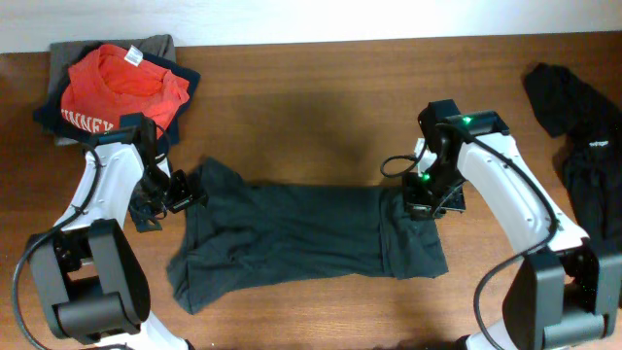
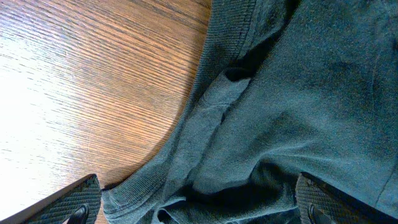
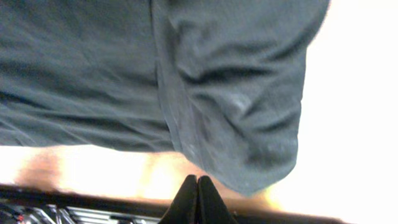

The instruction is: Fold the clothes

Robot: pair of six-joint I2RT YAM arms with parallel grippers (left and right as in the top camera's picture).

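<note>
While it lies spread across the centre of the wooden table (image 1: 321, 97), the dark grey garment (image 1: 311, 233) has an arm at each end. The left gripper (image 1: 183, 192) is at its left edge, fingers (image 2: 78, 200) spread wide over the ribbed hem and grasping nothing. The right gripper (image 1: 425, 202) is at its right end, fingers (image 3: 189, 200) pressed together, well above the cloth. At upper left a red shirt (image 1: 121, 87) lies on a pile (image 1: 49, 115); at the right edge is black clothing (image 1: 583, 126).
</note>
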